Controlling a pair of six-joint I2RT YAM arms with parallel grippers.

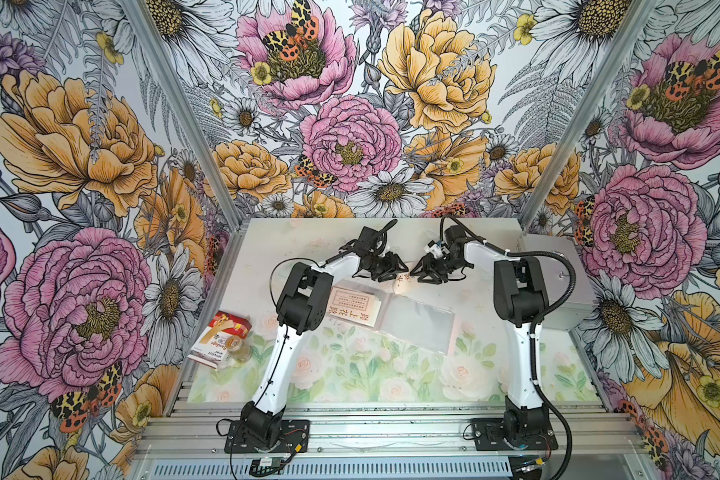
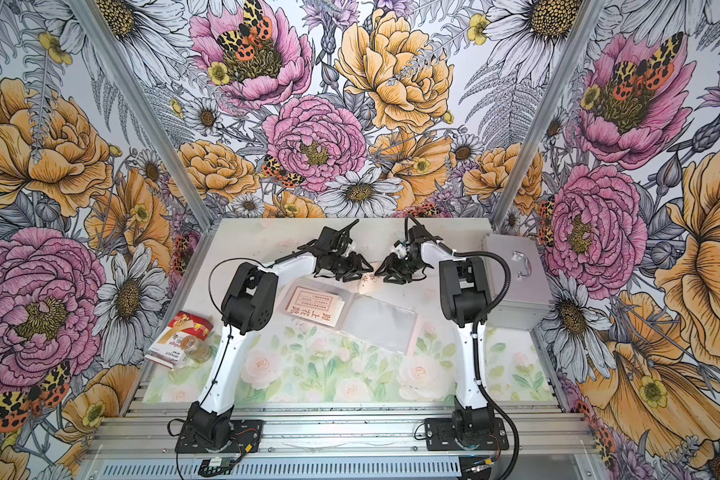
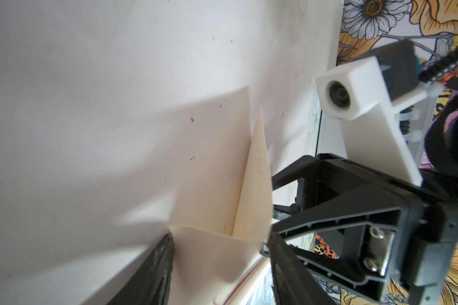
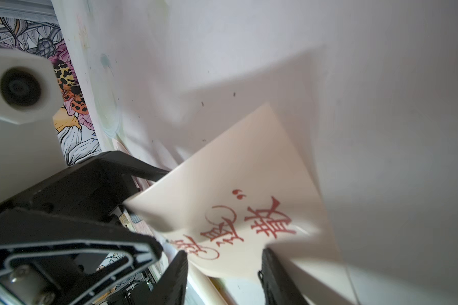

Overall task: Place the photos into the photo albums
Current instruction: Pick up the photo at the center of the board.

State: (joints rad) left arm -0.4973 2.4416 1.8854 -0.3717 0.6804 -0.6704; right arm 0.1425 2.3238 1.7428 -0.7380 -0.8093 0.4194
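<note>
1. Claw states: the left claw [image 4: 224,253] has its jaws part-way apart, with the cream photo [image 4: 249,171] spanning the gap. The photo's side edges meet both fingers and its face is bowed, so this reads as a grip across its width.
2. The right claw [image 3: 221,235] has the same photo at its fingers. It cannot be told whether they press on it or stand just clear.
3. Position of the photo: in both top views the cream photo [image 1: 404,279] hangs between the 2 claws, off the table [image 1: 308,374] and just beyond the far edge of the photo album [image 1: 420,328]. Its red characters face the right wrist camera.
4. The photo album lies open and flat between the 2 arms. The page nearer the left arm shows stored photos [image 1: 352,309] behind its plastic. The page nearer the right arm is a clear sleeve that looks empty.
5. Step in hand (a judgement): a claw-to-claw transfer or regrip of 1 photo, ahead of insertion.
6. Next move (a judgement) calls for:
   - 1 claw alone carrying the photo while the other lets go fully;
   - the bow eased out, so that a straight edge leads;
   - that edge lowered and lined up with the mouth of the empty sleeve, though which side opens is not visible;
   - the freed claw probably pinning the album or lifting the film.
</note>
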